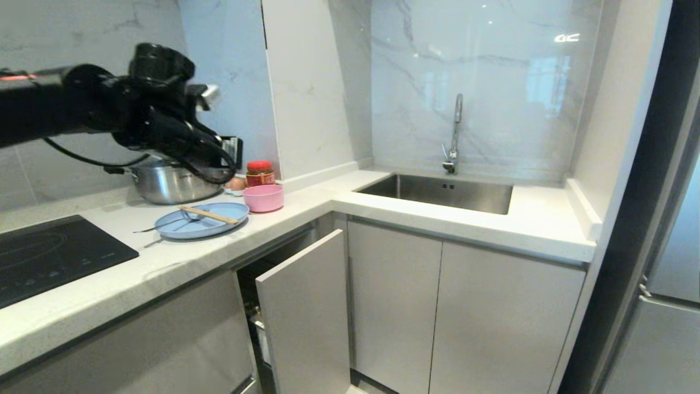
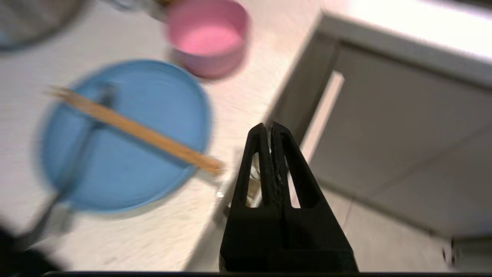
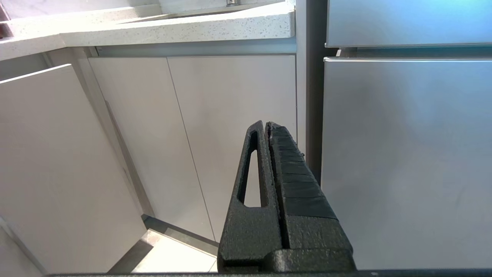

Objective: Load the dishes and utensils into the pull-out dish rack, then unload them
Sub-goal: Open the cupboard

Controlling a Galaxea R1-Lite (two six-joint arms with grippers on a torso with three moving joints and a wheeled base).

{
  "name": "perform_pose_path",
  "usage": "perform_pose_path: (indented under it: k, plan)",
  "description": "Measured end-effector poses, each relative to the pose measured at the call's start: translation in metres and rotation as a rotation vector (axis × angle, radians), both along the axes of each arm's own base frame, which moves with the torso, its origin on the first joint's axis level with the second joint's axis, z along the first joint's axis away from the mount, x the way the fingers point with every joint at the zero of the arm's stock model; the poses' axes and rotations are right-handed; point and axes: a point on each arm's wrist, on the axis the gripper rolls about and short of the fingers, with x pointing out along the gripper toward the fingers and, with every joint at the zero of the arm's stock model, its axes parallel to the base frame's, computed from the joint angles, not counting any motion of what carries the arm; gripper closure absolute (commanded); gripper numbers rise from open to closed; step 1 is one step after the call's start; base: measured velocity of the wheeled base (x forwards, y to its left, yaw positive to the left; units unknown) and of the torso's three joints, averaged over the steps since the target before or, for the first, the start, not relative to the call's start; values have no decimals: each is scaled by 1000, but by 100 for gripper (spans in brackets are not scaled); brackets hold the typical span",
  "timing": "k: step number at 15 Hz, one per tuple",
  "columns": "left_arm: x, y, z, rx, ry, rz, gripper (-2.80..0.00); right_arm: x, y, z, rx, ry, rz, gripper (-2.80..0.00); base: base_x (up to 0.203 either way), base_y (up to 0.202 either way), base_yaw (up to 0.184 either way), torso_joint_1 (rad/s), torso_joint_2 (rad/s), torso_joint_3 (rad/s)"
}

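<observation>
Now left gripper [image 2: 271, 129] above table [image 1: 164, 262] edge, fingers clenched, empty; right gripper [image 3: 267, 127] parked low, clenched. Plate [image 1: 201, 220] left of bowl [image 1: 263, 197], chopsticks [image 1: 209, 214] across it. Risk: clenched fingers knocking chopsticks off; half-open cabinet door [image 1: 306, 312] hiding rack

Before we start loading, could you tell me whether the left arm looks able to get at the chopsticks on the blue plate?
Probably yes: the chopsticks lie uncovered across the plate, and the left gripper, jaws shut, hovers over the counter edge beside them.
</observation>
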Motion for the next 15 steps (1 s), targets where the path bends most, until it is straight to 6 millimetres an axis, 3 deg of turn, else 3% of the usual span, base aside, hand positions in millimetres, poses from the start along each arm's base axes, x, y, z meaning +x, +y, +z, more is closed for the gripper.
perform_pose_path:
  k: [4, 8, 15]
  plan:
    - [32, -35, -59, 73, 136, -37, 0, 0, 0, 0, 0, 0, 0, 0, 0, 0, 0, 0, 0, 0]
    - [52, -50, -109, 205, 233, -30, 0, 0, 0, 0, 0, 0, 0, 0, 0, 0, 0, 0, 0, 0]
    - [68, -57, -159, 277, 324, -59, 0, 0, 0, 0, 0, 0, 0, 0, 0, 0, 0, 0, 0, 0]
